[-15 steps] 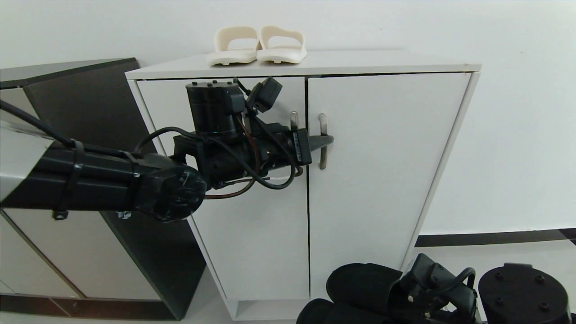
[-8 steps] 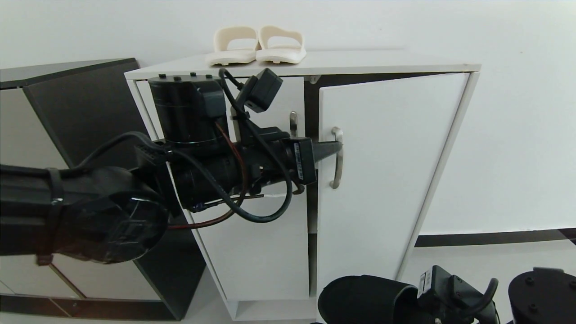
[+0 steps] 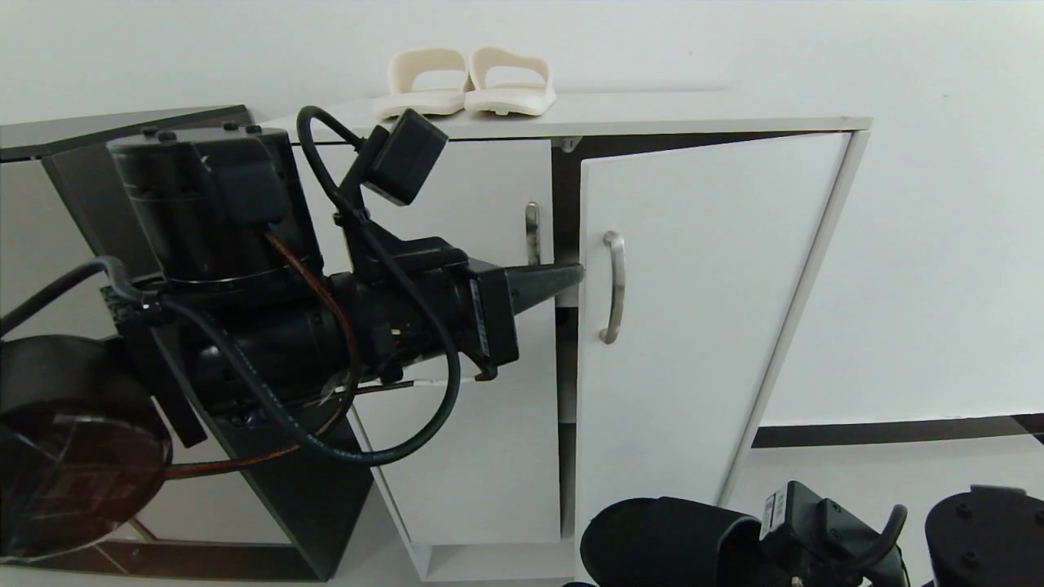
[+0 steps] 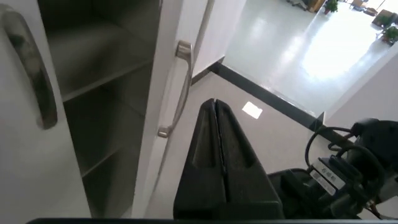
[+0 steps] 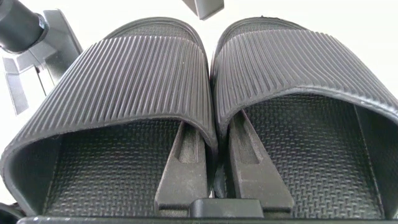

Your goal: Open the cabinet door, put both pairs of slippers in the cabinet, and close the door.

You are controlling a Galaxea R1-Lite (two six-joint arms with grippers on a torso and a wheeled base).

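The white cabinet (image 3: pixel 701 114) has its right door (image 3: pixel 701 285) standing ajar, with a dark gap beside the closed left door (image 3: pixel 457 456). My left gripper (image 3: pixel 575 275) is shut and empty. It hovers in front of that gap, just left of the right door's handle (image 3: pixel 613 285) and apart from it. In the left wrist view the shut fingertips (image 4: pixel 216 107) point past that handle (image 4: pixel 180 87) toward the open floor. A cream pair of slippers (image 3: pixel 465 81) rests on the cabinet top. My right gripper (image 5: pixel 217 168) is shut on the black slippers (image 3: pixel 661 538), low by the cabinet's foot, one finger inside each slipper.
A dark cabinet (image 3: pixel 310 489) stands against the white cabinet's left side. The left door's handle (image 3: pixel 532 232) sits just above my left gripper. Pale open floor (image 3: pixel 897 456) spreads to the right of the cabinet, along a white wall with a dark skirting strip.
The right door swung from closed to ajar. My left gripper then came off its handle and drew back toward me. The right arm with the black slippers shifted slightly.
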